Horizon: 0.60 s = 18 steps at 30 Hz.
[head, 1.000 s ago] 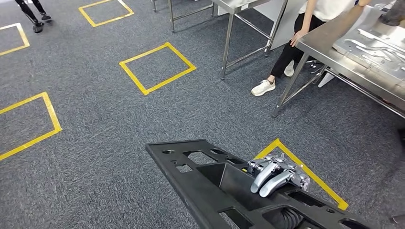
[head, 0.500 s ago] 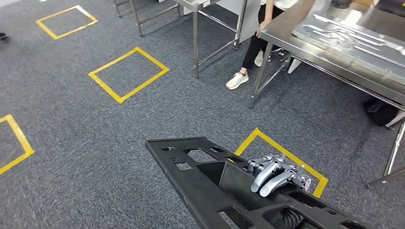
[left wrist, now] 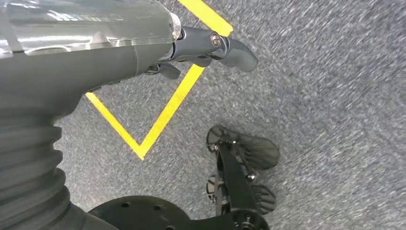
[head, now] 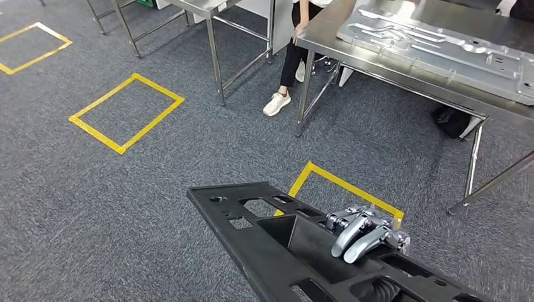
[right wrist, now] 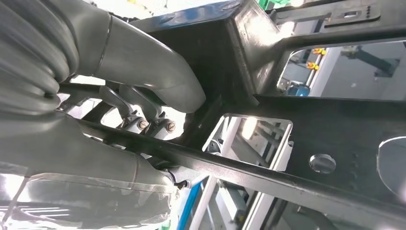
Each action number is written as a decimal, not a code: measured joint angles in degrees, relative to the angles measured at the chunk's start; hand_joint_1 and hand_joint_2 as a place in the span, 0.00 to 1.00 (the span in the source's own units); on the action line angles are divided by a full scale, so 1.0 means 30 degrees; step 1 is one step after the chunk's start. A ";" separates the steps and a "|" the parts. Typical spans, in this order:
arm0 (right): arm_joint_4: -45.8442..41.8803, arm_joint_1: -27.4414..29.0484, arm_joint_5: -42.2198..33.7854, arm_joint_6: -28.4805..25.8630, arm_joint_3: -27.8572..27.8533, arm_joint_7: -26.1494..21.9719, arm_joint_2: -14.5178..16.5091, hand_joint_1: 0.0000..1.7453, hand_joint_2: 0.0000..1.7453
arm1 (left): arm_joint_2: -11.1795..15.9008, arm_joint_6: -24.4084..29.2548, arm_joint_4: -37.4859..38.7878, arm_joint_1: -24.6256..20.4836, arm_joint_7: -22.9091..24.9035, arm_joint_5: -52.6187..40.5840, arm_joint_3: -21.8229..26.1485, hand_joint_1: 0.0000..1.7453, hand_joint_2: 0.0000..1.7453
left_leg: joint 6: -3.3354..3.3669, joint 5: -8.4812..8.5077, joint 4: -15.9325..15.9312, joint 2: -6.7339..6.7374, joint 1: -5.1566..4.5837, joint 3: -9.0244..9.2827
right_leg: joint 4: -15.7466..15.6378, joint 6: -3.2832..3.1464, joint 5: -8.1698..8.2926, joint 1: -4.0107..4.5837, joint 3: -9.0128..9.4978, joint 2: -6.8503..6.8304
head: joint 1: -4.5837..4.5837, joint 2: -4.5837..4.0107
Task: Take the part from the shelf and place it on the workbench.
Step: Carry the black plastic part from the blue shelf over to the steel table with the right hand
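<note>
The part (head: 283, 245) is a long flat black plastic frame with cut-outs and a deep pocket, carried low in front of me in the head view. My right hand (head: 366, 234) grips its rim near the pocket, silver fingers curled over the edge. In the right wrist view the same hand (right wrist: 143, 100) wraps a bar of the part (right wrist: 335, 124). The steel workbench (head: 324, 28) stands ahead on the right, with a large pressed silver panel (head: 441, 44) lying on it. My left hand (left wrist: 143, 48) hangs over the carpet, holding nothing, fingers apart.
A person's legs in dark trousers and white shoes (head: 286, 75) stand at the workbench's far corner. A second steel table (head: 211, 9) is further back. Yellow taped squares (head: 126, 113) (head: 343, 185) mark the grey carpet. A dark bag (head: 453, 119) lies under the bench.
The camera has turned and moved: the workbench, the person and the floor squares have slid left. The part and my right hand sit the same in the picture.
</note>
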 joint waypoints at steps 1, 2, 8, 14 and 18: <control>-0.0011 -0.0088 0.0002 -0.0016 -0.0015 0.0000 0.0024 1.00 1.00 | -0.0004 -0.0027 0.0000 -0.0029 -0.0029 -0.0007 -0.0002 0.00 1.00 | 0.0133 0.0042 -0.0070 0.0184 0.0036 0.0022 | 0.0418 0.0081 -0.0275 0.0013 -0.0204 -0.0408 | 0.0000 0.0000; -0.0022 -0.0212 0.0014 -0.0040 -0.0027 0.0000 0.0040 1.00 1.00 | -0.0005 -0.0060 0.0000 -0.0038 -0.0067 -0.0013 -0.0004 0.00 1.00 | 0.0239 0.0071 -0.0127 0.0388 0.0063 0.0042 | 0.1251 0.0149 -0.0750 0.0006 -0.0605 -0.0923 | 0.0000 0.0000; -0.0103 -0.0493 0.0488 -0.0197 0.0043 0.0000 0.0064 1.00 1.00 | 0.0110 -0.0166 0.0000 0.0011 -0.0226 0.0051 0.0004 0.00 1.00 | 0.0250 -0.0083 -0.0113 0.1654 -0.0013 0.0147 | 0.4143 0.0357 -0.1305 -0.0194 -0.2104 -0.2004 | 0.0000 0.0000; -0.0521 -0.0772 0.0477 -0.0295 0.0624 0.0000 0.0047 1.00 1.00 | 0.0361 -0.0261 0.0000 -0.0038 -0.0295 0.0210 0.0024 0.00 1.00 | -0.0342 -0.0423 -0.0118 0.2638 -0.0186 0.0523 | -0.0005 -0.0237 0.0057 0.0139 -0.0121 -0.2780 | -0.0004 0.0000; -0.0610 -0.1097 0.0156 -0.0186 0.1027 0.0000 0.0016 1.00 1.00 | 0.0538 -0.0045 0.0000 -0.0089 -0.0005 0.0381 0.0111 0.00 1.00 | -0.0649 -0.1858 0.2063 0.1312 -0.0054 -0.0268 | -0.0211 -0.0674 0.0173 0.0001 0.0016 -0.2033 | -0.0004 0.0000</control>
